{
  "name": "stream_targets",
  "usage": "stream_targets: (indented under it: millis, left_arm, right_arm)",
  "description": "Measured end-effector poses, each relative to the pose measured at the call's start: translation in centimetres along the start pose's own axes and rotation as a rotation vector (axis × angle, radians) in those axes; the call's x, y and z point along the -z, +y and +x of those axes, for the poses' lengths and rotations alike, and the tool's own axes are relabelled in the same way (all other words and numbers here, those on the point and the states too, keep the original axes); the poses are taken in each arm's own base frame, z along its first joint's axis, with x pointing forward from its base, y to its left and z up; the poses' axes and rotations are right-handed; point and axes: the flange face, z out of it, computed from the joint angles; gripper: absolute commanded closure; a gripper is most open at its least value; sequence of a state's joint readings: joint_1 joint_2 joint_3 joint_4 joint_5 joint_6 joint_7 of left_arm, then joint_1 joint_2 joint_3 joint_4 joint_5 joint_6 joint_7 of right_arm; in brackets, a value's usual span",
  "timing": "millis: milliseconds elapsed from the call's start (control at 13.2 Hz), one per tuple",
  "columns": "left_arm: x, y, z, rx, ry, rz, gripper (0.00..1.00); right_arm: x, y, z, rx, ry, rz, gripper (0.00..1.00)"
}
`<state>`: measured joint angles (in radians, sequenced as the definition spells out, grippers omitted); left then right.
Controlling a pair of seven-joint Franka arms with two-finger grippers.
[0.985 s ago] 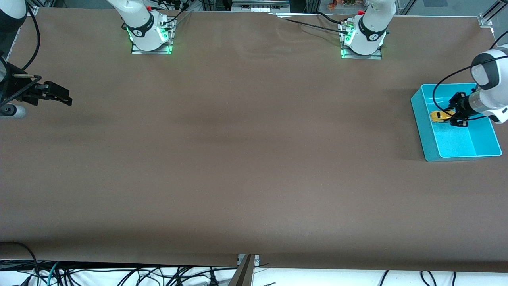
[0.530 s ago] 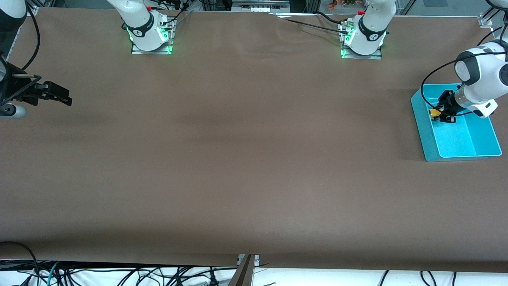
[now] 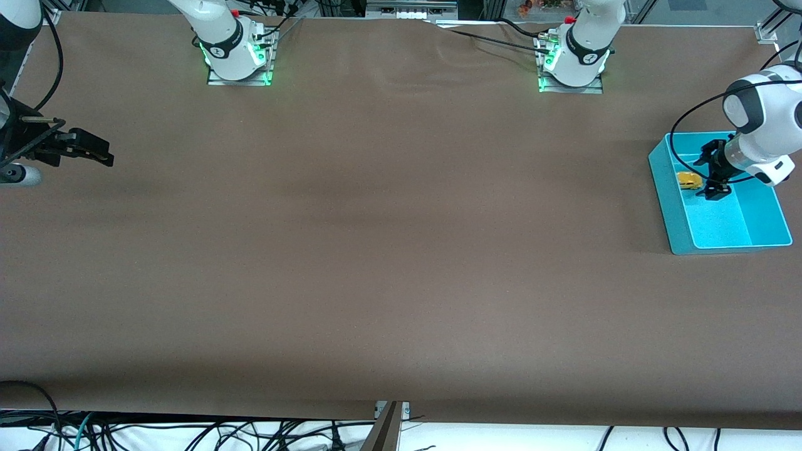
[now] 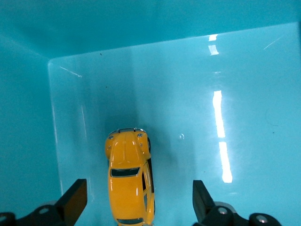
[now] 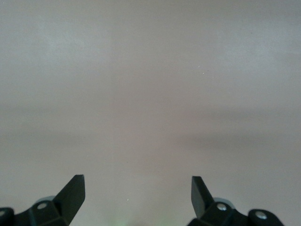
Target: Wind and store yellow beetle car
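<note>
Item: yellow beetle car (image 3: pixel 689 180), lying on its wheels on the floor of the turquoise bin (image 3: pixel 761 241) at the left arm's end of the table, the bin's only visible content. Step judged: storing all but done; left gripper (image 3: pixel 710 173) hovers over the bin, fingers (image 4: pixel 75 200) spread wide either side of the car and not touching it, so the next move likely calls for a clean lift out. Right gripper (image 3: pixel 94 149) waits unclenched and empty over bare table (image 3: pixel 376 250) at the right arm's end.
</note>
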<state>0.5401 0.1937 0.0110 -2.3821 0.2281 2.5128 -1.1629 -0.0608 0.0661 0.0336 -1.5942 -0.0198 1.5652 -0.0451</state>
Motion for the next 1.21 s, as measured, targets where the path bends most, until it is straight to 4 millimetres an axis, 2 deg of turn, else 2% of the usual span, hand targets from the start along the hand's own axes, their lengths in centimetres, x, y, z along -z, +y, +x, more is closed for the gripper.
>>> stream_targets:
  millis: [76, 152, 227, 379, 530, 682, 985, 1136, 1212]
  left_arm:
    - [2.2, 1.0, 0.4, -0.010, 0.000, 0.036, 0.00]
    - [5.4, 2.4, 0.7, -0.019, 0.005, 0.068, 0.00]
    - [9.5, 4.1, 0.7, -0.032, 0.016, 0.088, 0.00]
    - [16.9, 7.3, -1.5, -0.075, 0.035, 0.072, 0.00]
    - [21.7, 9.9, -6.0, -0.153, 0.064, 0.014, 0.00]
    - [25.5, 11.2, -11.0, -0.232, 0.095, -0.050, 0.00]
    - [33.1, 10.5, -19.6, -0.382, 0.141, -0.130, 0.00]
    - [35.2, 10.4, -24.1, -0.512, 0.160, -0.144, 0.00]
    - [35.8, 10.3, -25.7, -0.592, 0.167, -0.140, 0.00]
  right_arm:
    - [0.0, 0.0, 0.0, 0.000, 0.000, 0.000, 0.00]
    - [0.0, 0.0, 0.0, 0.000, 0.000, 0.000, 0.00]
    - [0.0, 0.0, 0.0, 0.000, 0.000, 0.000, 0.00]
    - [0.0, 0.0, 0.0, 0.000, 0.000, 0.000, 0.00]
    - [0.0, 0.0, 0.0, 0.000, 0.001, 0.000, 0.00]
    - [0.0, 0.0, 0.0, 0.000, 0.001, 0.000, 0.00]
    - [0.0, 0.0, 0.0, 0.000, 0.001, 0.000, 0.00]
    - [0.0, 0.0, 0.0, 0.000, 0.001, 0.000, 0.00]
    - [0.0, 0.0, 0.0, 0.000, 0.001, 0.000, 0.00]
